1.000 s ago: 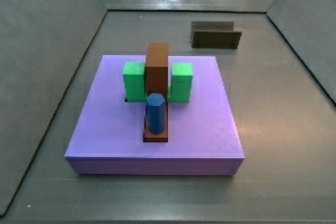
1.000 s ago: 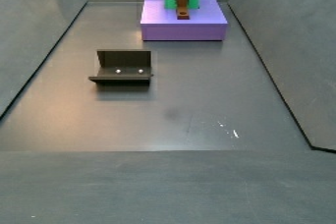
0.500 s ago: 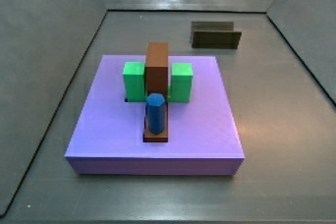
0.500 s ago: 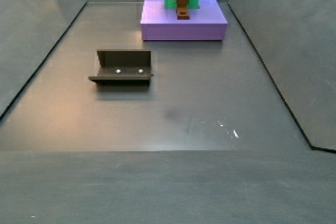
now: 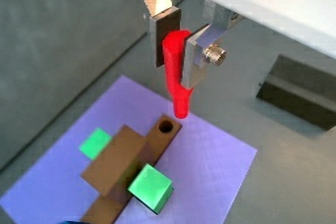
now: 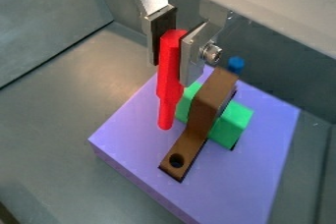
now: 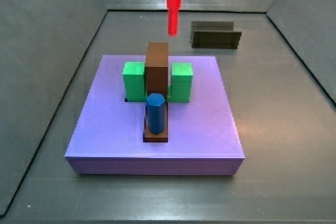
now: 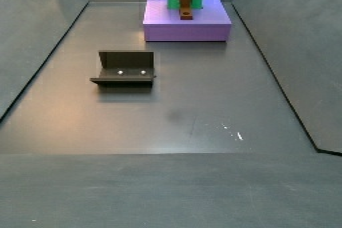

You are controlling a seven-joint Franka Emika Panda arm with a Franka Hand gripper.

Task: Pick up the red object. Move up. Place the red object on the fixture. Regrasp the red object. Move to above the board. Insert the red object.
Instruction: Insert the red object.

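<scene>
Above the board [image 6: 138,140], the hand [image 5: 178,33] is clamping the red object [image 5: 175,71] upright, tip hanging near the brown bar [image 6: 199,130] and its hole [image 5: 165,126]. Alignment is probably slightly off; centering over the hole before lowering straight is advisable.

Even, soft light falls from overhead on the grey floor [image 8: 174,122], which shows a faint sheen and small bright glints in a side view. The gripper [image 5: 180,43], above the board [image 5: 217,164], appears sharp in both wrist views, casting only weak, diffuse shadows
</scene>
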